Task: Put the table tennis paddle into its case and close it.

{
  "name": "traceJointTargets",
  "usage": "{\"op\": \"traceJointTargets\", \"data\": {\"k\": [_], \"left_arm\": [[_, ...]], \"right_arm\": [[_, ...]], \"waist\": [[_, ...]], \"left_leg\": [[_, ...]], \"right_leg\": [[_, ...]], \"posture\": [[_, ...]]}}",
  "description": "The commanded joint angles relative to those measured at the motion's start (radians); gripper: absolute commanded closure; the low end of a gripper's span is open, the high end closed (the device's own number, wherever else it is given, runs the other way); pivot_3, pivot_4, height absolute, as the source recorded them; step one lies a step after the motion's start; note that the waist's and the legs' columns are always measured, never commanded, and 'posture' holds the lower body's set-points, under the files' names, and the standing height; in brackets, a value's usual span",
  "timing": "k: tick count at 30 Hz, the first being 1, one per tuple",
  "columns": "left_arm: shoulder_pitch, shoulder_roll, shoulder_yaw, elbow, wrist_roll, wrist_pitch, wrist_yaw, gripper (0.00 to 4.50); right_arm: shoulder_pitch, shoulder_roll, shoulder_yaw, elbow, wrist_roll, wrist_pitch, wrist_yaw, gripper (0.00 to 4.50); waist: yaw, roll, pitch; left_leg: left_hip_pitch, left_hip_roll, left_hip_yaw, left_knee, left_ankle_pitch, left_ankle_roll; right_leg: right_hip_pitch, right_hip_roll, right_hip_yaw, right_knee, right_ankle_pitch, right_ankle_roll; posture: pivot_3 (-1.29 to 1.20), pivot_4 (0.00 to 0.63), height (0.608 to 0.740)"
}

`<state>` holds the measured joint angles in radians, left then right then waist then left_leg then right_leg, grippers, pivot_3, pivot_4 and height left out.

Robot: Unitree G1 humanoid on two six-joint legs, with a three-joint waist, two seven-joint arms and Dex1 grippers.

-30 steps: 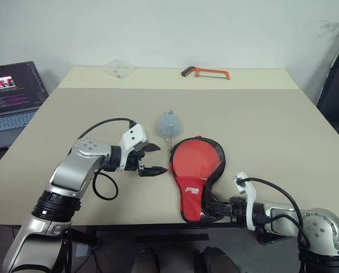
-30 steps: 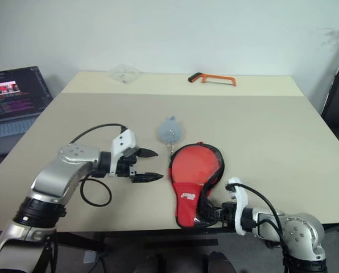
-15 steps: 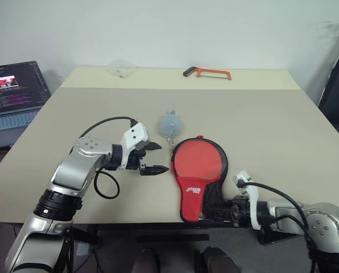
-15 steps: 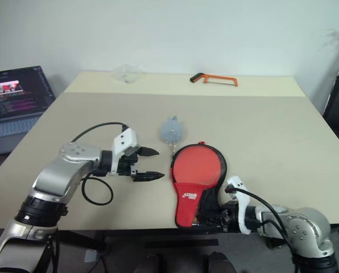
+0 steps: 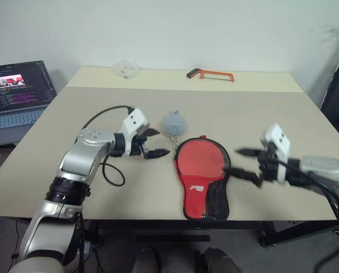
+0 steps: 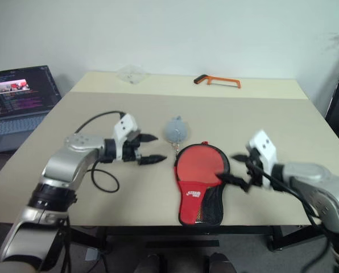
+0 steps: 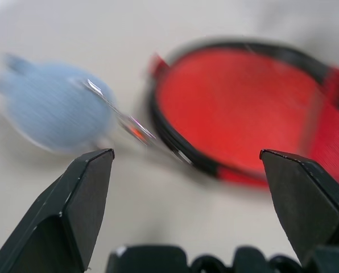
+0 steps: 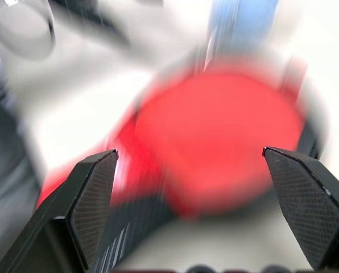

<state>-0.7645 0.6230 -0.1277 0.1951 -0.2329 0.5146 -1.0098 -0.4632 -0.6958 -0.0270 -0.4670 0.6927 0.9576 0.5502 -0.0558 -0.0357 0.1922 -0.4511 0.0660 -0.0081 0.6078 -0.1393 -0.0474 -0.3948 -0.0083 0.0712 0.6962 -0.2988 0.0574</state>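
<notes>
**Evidently the paddle is in, and the case lies unzipped between two empty grippers**

Evidently the insertion step is finished, judging by how things lie: the table tennis paddle [image 5: 199, 161] sits inside the case [image 5: 202, 181], its round red face showing through the open mouth, ringed by the black edging. The case rests flat on the beige table [image 5: 272, 119], close to the near edge and roughly in the middle, round end toward the far side and narrow handle end toward the near edge. The handle is hidden under the red fabric with its white logo and the black mesh pocket on the right. A grey-white plush toy [image 5: 172, 123] lies just beyond the far-left rim of the case, joined to it by a short metal chain; it probably hangs from the zip pull.

The left gripper [image 5: 154, 143] hovers just left of the case's round end, fingers spread and holding nothing, pointing toward the toy and chain, a sensible place to go for the zip. The right gripper [image 5: 243, 164] hangs just right of the case, above the table, jaws wide apart and empty. An orange hacksaw [image 5: 210, 74] and a laptop [image 5: 19, 94] lie well away. Closing is what remains.
</notes>
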Motion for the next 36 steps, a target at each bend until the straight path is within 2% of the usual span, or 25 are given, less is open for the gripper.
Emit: {"op": "traceJointTargets", "data": {"k": [1,5,8,12,17,21,36], "left_arm": [[-0.095,-0.065,0.018,0.11,0.041,-0.042,0.094,0.0],[-0.175,-0.142,0.021,0.242,0.072,-0.073,0.163,0.0],[-0.248,-0.212,0.022,0.373,0.097,-0.124,0.222,0.0],[-0.356,-0.296,0.009,0.569,0.144,-0.161,0.282,0.0],[-0.452,-0.355,0.005,0.762,0.199,-0.204,0.336,0.0],[-0.52,-0.393,0.021,0.909,0.242,-0.231,0.488,0.0],[-0.521,-0.496,0.061,1.077,0.281,-0.251,0.619,0.0]], "right_arm": [[-0.072,0.195,0.164,0.181,-0.242,-0.137,-0.216,0.02],[-0.086,0.343,0.233,0.357,-0.398,-0.264,-0.311,0.02],[-0.074,0.428,0.251,0.47,-0.452,-0.31,-0.348,0.02],[-0.039,0.458,0.286,0.511,-0.493,-0.295,-0.315,0.02],[-0.016,0.466,0.31,0.503,-0.528,-0.292,-0.281,0.02],[-0.022,0.48,0.3,0.521,-0.546,-0.294,-0.272,0.02],[-0.061,0.525,0.261,0.585,-0.608,-0.282,-0.303,0.02]], "waist": [[0.0,-0.001,-0.001],[0.011,-0.001,0.0],[0.025,-0.001,0.0],[0.027,-0.001,0.0],[0.021,-0.001,0.0],[0.02,-0.001,0.0],[0.021,-0.001,-0.001]], "left_leg": [[0.001,0.0,0.0,0.0,0.0,0.0],[-0.003,-0.001,0.001,0.0,0.0,0.0],[-0.005,-0.001,0.002,0.0,0.0,0.0],[-0.005,-0.002,0.001,0.0,0.0,0.0],[-0.001,-0.001,0.001,0.0,0.0,0.0],[0.0,-0.001,0.0,0.0,0.0,0.0],[0.002,-0.001,0.0,0.0,0.0,-0.001]], "right_leg": [[0.001,0.0,0.0,0.0,0.0,0.0],[-0.001,-0.001,0.0,0.0,0.002,-0.002],[-0.002,-0.002,0.0,-0.003,0.003,-0.002],[-0.001,-0.002,-0.001,-0.004,0.003,-0.002],[0.002,-0.001,-0.001,-0.004,0.002,0.001],[0.002,-0.001,-0.001,-0.003,0.002,0.001],[0.005,-0.001,-0.001,-0.003,0.002,0.002]], "posture": [[0.0,0.15,0.74],[0.0,0.15,0.74],[0.0,0.15,0.74],[0.0,0.15,0.74],[0.0,0.15,0.74],[0.0,0.15,0.74],[0.0,0.15,0.74]]}}
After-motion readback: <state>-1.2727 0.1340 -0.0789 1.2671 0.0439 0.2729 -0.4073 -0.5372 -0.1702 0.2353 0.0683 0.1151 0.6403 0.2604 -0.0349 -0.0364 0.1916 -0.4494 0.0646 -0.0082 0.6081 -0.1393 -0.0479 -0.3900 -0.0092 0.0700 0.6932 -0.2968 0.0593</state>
